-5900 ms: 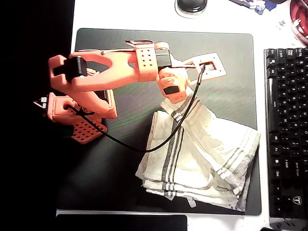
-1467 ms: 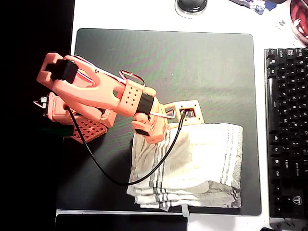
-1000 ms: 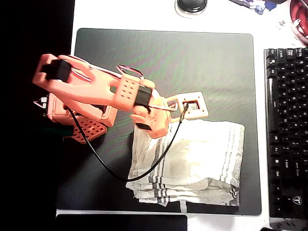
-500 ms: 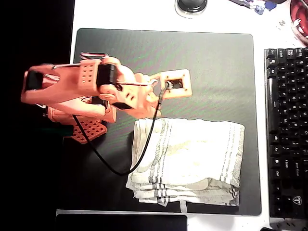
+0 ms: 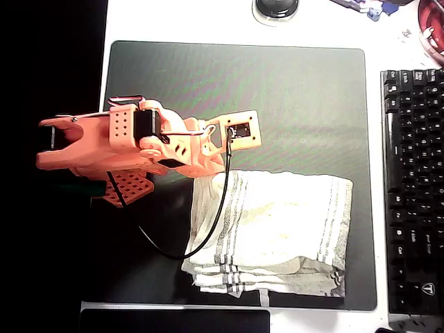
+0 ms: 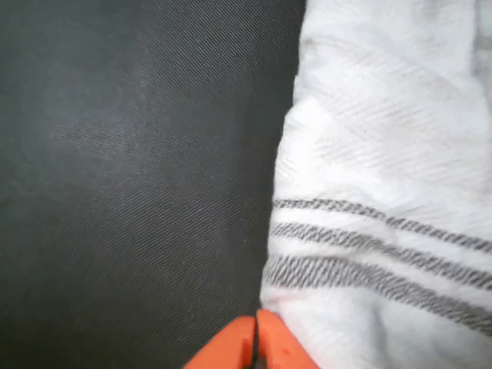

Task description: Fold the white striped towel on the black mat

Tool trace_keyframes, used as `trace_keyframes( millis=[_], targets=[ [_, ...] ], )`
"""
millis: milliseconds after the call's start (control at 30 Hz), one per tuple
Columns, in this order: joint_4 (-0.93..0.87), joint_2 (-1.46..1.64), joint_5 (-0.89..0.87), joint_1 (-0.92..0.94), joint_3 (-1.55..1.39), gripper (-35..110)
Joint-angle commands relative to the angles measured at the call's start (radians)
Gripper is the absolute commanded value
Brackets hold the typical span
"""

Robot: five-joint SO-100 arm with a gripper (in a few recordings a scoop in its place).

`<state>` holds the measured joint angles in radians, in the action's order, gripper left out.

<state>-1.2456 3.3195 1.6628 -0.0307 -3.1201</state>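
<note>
The white striped towel (image 5: 277, 229) lies folded in a rough rectangle on the lower right part of the black mat (image 5: 291, 90), with stacked layers along its front edge. In the wrist view the towel (image 6: 384, 177) shows its grey stripes on the right and the bare mat (image 6: 131, 177) lies on the left. My gripper (image 6: 254, 347) is shut, its orange fingertips pressed together with nothing between them, just beside the towel's edge. Seen from overhead, the orange arm's wrist (image 5: 201, 149) hovers at the towel's upper left corner and hides the fingers.
A black keyboard (image 5: 413, 180) runs along the mat's right side. A dark round mouse (image 5: 276, 7) and a red object (image 5: 431, 31) sit beyond the mat's far edge. The arm's base (image 5: 118, 180) stands on the mat's left. Its black cable (image 5: 208, 229) drapes over the towel's left part.
The towel went from a rumpled diamond to a folded rectangle. Over the last second the arm has shifted only slightly at the upper left corner of the towel, which stays put.
</note>
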Motion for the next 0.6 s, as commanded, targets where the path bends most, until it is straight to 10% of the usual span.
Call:
trace_keyframes(
  millis=[0,567],
  targets=[
    [-0.023,0.037,0.008,-0.014,-0.038,0],
    [-0.144,0.04,-0.021,0.003,-0.038,9]
  ],
)
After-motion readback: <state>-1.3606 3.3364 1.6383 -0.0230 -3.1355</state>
